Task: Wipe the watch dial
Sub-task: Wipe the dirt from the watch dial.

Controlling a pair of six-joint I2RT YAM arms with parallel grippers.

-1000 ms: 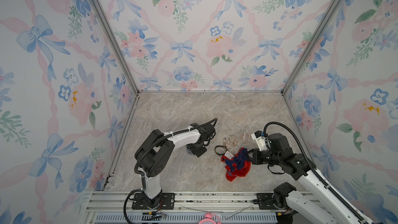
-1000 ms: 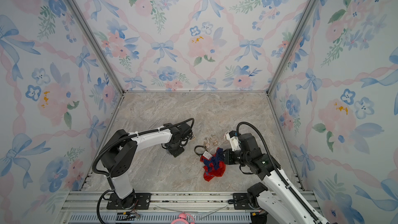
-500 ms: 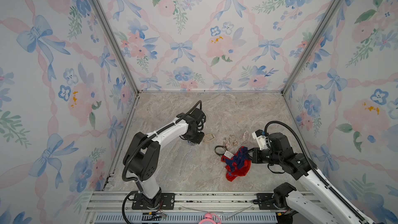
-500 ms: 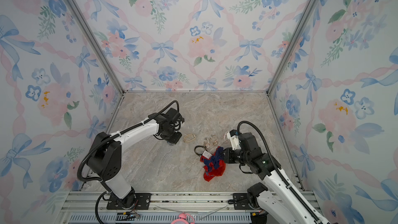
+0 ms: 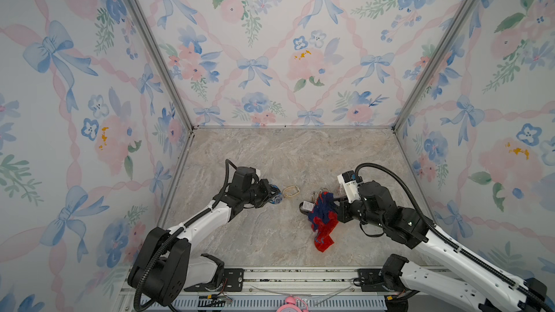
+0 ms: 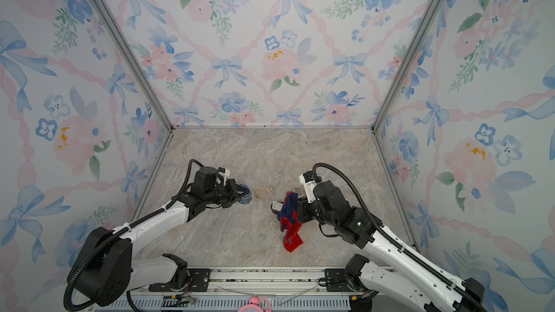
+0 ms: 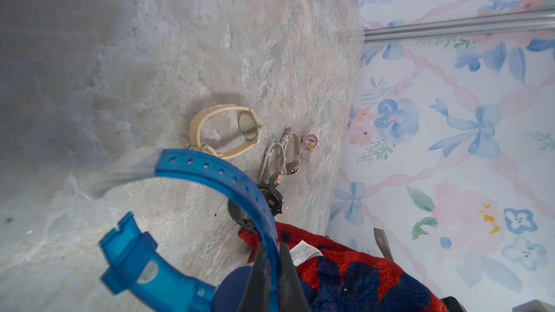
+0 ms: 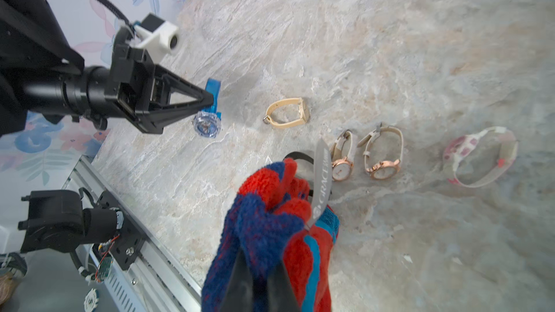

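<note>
Left fingers (image 5: 268, 195) hold the blue watch (image 5: 275, 198); right fingers (image 8: 238, 280) hold the cloth (image 5: 322, 220).
In both top views the blue watch is at nine o'clock of the tan watch (image 5: 290, 191) on the tabletop (image 5: 270, 157), the cloth at four. Left wrist view: fingers pinched on its strap (image 7: 210, 169). Right wrist view: fingers clamped in cloth; the dial (image 8: 207, 123) shows beside the left fingertips.

Robot test booth
Floral bow-print panels (image 5: 270, 55) on aluminium posts (image 5: 152, 46) enclose a marble-look tabletop (image 5: 285, 151); a mounting rail (image 5: 300, 274) runs at 6 o'clock.
</note>
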